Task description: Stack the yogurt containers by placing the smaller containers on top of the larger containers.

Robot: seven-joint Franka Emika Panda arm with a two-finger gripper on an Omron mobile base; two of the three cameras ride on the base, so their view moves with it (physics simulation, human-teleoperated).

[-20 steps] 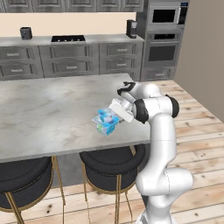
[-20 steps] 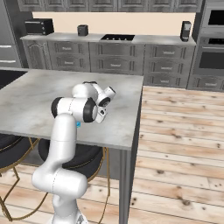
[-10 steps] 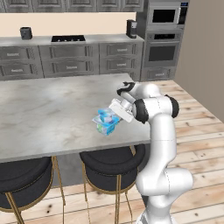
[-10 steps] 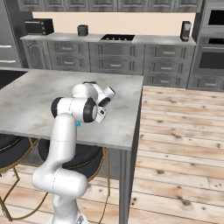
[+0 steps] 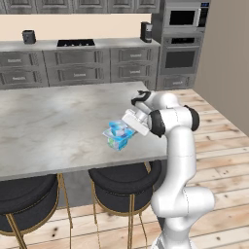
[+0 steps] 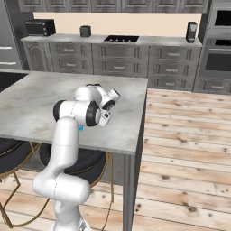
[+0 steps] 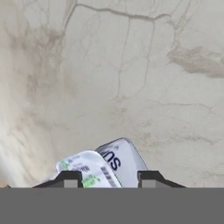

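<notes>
The smaller container [image 5: 116, 128], a light-blue cup, lies at the counter's near edge. It touches the larger container [image 5: 117, 142], a blue-and-white pack with green markings just below it in the left base view. My gripper [image 5: 127, 125] reaches in from the right, and its jaws are closed against the small cup. In the hand view my gripper [image 7: 109, 179] has both dark fingertips [image 7: 70, 178] flanking two whitish lids. One lid is green-marked [image 7: 85, 168] and the other is printed with letters [image 7: 124, 158]. In the right base view the arm hides most of both containers.
The grey marble island counter [image 5: 53, 121] stretches left and back from the containers. Its right edge [image 6: 140, 113] drops to wooden floor. Two black stools [image 5: 124, 177] stand under the near edge. Cabinets, a cooktop and an oven line the far wall.
The jaws look the same as before. The arm and both containers stay where they were.
</notes>
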